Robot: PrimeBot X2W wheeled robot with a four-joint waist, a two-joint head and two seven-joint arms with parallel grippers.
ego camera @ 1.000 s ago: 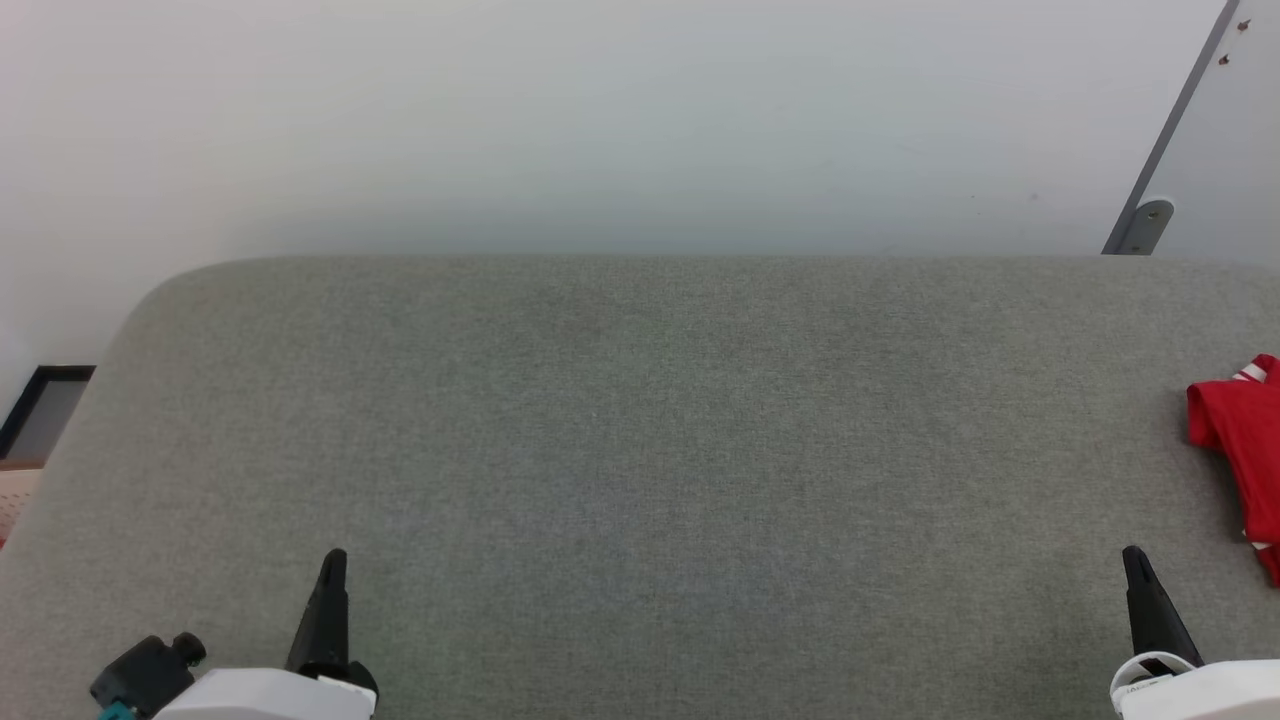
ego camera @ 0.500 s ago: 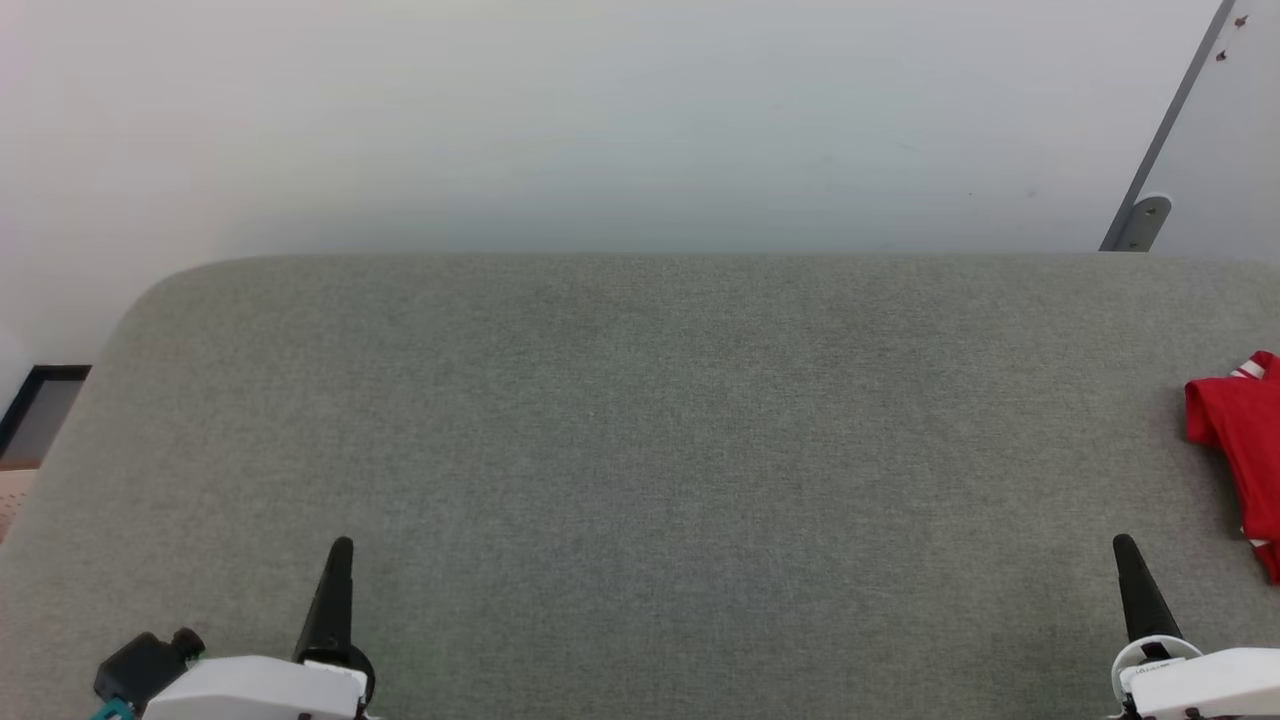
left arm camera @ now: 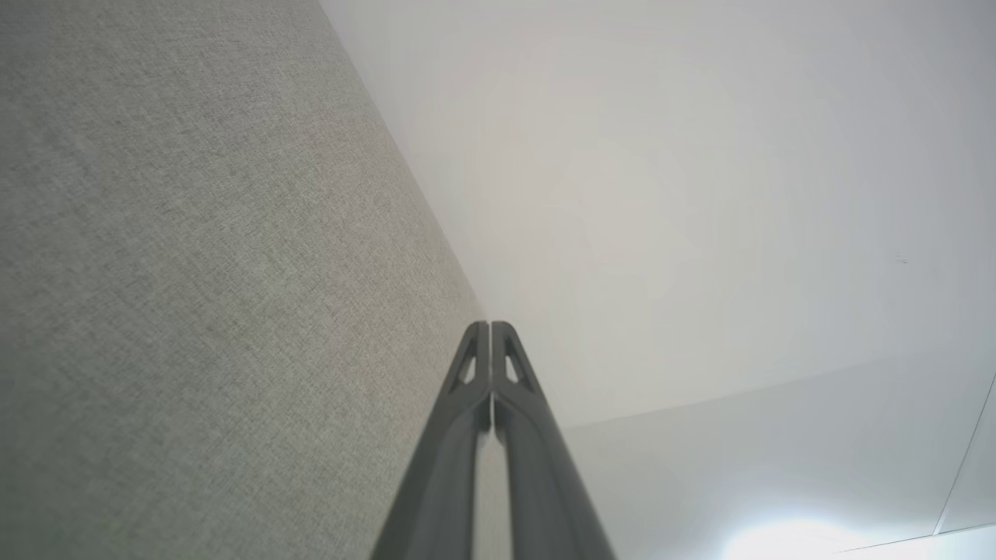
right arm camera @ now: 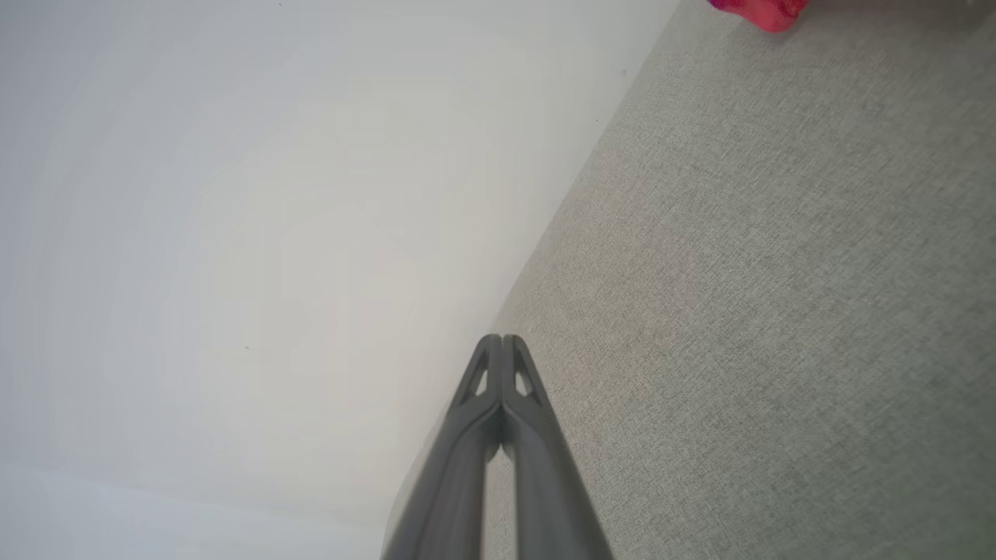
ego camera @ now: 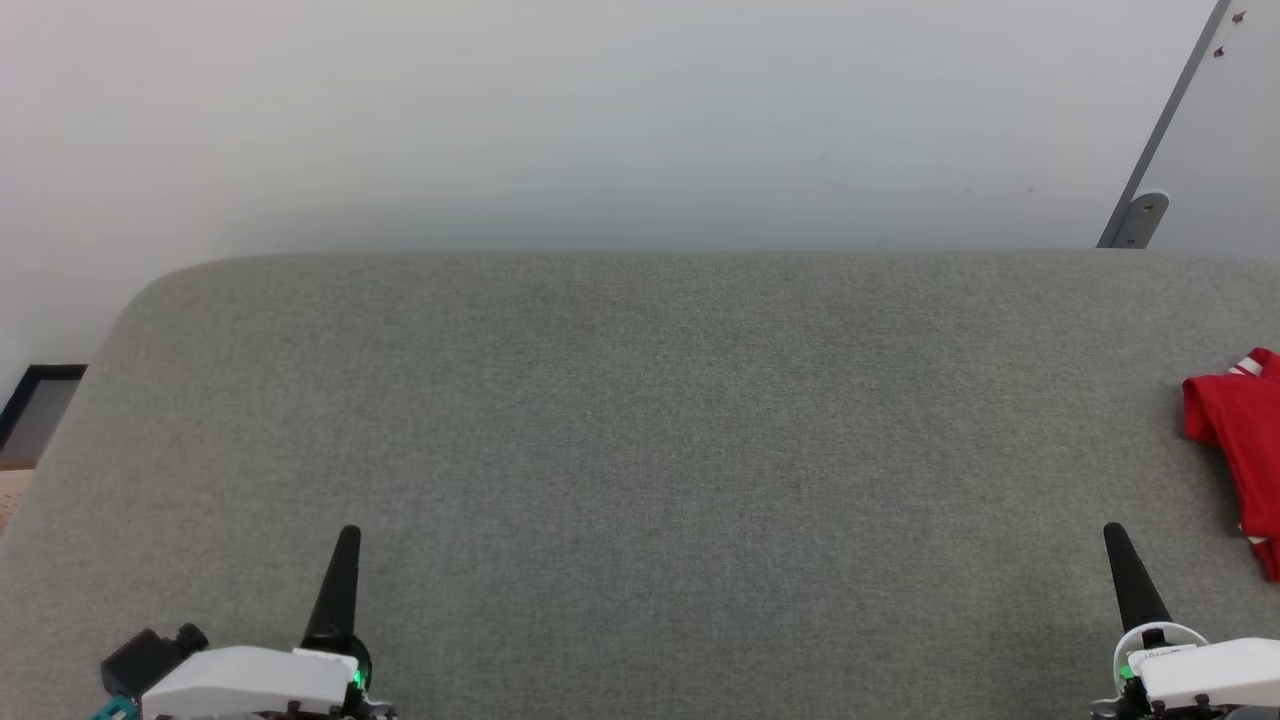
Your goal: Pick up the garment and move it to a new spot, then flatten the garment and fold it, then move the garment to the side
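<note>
Bunched at right edge of grey fabric-covered desk (ego camera: 640,420): bright red soft garment with white stripe trim (ego camera: 1235,430). Low over near edge: left gripper (ego camera: 347,535) and right gripper (ego camera: 1110,532), both jaws pressed together, empty, clear of garment.
</note>
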